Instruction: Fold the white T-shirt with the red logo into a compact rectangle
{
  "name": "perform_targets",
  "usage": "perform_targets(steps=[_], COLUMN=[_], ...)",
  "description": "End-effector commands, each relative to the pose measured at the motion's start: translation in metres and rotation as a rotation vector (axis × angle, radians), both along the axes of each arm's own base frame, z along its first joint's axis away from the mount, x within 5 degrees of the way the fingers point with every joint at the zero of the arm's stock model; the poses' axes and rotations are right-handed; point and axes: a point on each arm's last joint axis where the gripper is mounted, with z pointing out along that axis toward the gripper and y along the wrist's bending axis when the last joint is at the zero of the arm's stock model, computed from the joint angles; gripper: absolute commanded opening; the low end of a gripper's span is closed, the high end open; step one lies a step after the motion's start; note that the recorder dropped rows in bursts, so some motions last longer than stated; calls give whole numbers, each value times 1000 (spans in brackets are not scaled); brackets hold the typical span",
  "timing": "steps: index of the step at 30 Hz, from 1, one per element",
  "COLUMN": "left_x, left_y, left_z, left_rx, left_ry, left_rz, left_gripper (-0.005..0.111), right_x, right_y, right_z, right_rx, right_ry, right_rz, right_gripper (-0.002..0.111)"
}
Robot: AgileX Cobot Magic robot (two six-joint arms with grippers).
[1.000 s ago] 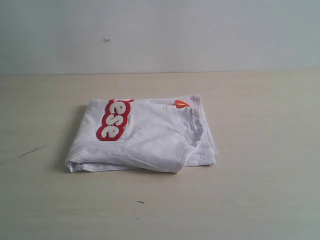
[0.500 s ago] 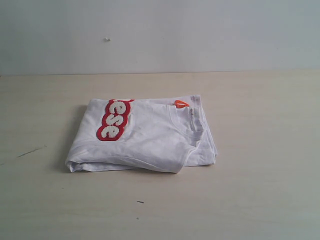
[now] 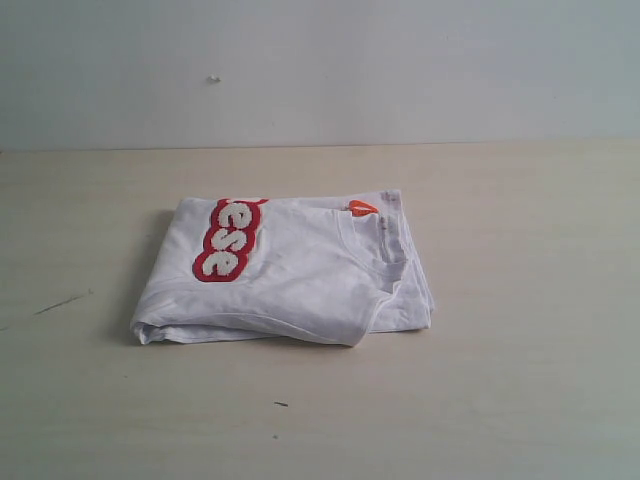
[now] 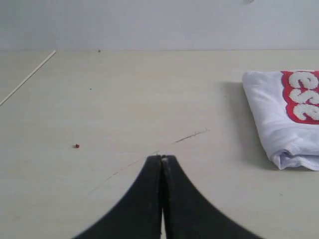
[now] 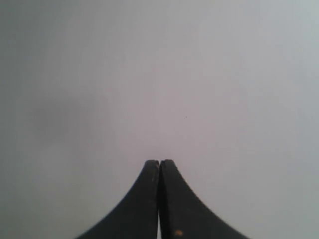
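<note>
A: What is seen on the counter (image 3: 520,330)?

B: The white T-shirt (image 3: 300,285) is seen near the middle, folded into a rough rectangle and laid flat.

A: Where is the red logo (image 3: 228,240) placed?

B: It is shown on the shirt's top layer toward ten o'clock, with only the letters "ese" exposed. The orange neck tag (image 3: 362,208) is found at one o'clock, and the ribbed collar (image 3: 388,245) just beside it.

"ese" on the red logo (image 3: 230,240)
</note>
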Motion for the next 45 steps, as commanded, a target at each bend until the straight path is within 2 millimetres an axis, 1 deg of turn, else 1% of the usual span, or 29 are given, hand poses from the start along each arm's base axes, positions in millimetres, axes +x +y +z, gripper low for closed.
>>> perform_targets(steps=[1, 3, 10, 15, 18, 25, 29, 32, 35, 37, 40, 45], left_x=[0, 0, 0, 0, 0, 0, 0, 0, 0, 0, 0, 0], left_y=[0, 0, 0, 0, 0, 0, 0, 0, 0, 0, 0, 0], left_z=[0, 0, 0, 0, 0, 0, 0, 0, 0, 0, 0, 0], left_rx=[0, 0, 0, 0, 0, 0, 0, 0, 0, 0, 0, 0], left_ry=[-11, -11, -11, -11, -11, -11, -11, -11, -11, -11, -11, -11], left_rz=[1, 1, 1, 1, 1, 1, 1, 1, 1, 1, 1, 1], left_gripper=[0, 0, 0, 0, 0, 0, 0, 0, 0, 0, 0, 0], right_x=[2, 2, 2, 7, 16, 37, 53, 66, 80, 91, 101, 111], right_y=[0, 1, 0, -4, -3, -3, -5, -5, -5, -5, -6, -7], right_z=[-2, -2, -1, 6, 1, -19, -38, -54, -77, -98, -121, -150], right_rx=[3, 15, -4, 17, 23, -36, -56, -75, -82, -86, -91, -103], right_ry=[10, 11, -4, -205, -234, -210, -163, -160, -167, -118, -46, 40], right_rz=[5, 23, 4, -61, -100, -223, -241, -246, -241, -238, -235, -253], right_gripper=[0, 0, 0, 0, 0, 0, 0, 0, 0, 0, 0, 0])
